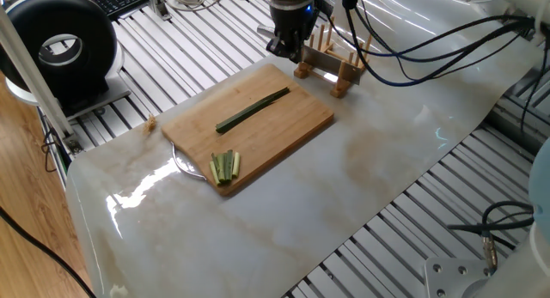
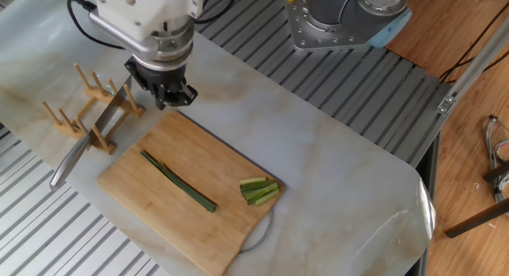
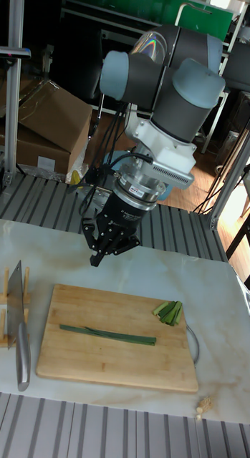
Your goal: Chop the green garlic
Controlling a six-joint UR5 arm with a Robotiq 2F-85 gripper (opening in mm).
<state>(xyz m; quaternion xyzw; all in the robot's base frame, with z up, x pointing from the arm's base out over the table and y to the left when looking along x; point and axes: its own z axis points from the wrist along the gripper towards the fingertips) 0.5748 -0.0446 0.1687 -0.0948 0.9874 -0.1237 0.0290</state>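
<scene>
On the wooden cutting board (image 3: pixel 103 358) lies the green garlic (image 3: pixel 107 334), a long dark-green stalk stretched flat across the board's middle and lying free, with nothing touching it. Near one end of the board sits a small bundle of paler cut sticks (image 3: pixel 169 312), well apart from the stalk, and a thin wire loop (image 3: pixel 193 342) peeks out from under the board's edge beside them. Above the desk (image 2: pixel 318 149), near the board's far corner and beside the wooden rack (image 2: pixel 75 117), hangs the gripper (image 3: pixel 104 252); its jaws point down and hold nothing, and they are closed. A cleaver (image 3: pixel 19 325) stands upright in the rack, its blade slotted between the pegs and its handle reaching out past the rack's end. One small pale scrap (image 3: pixel 203 407) rests on the desk just off the board.
</scene>
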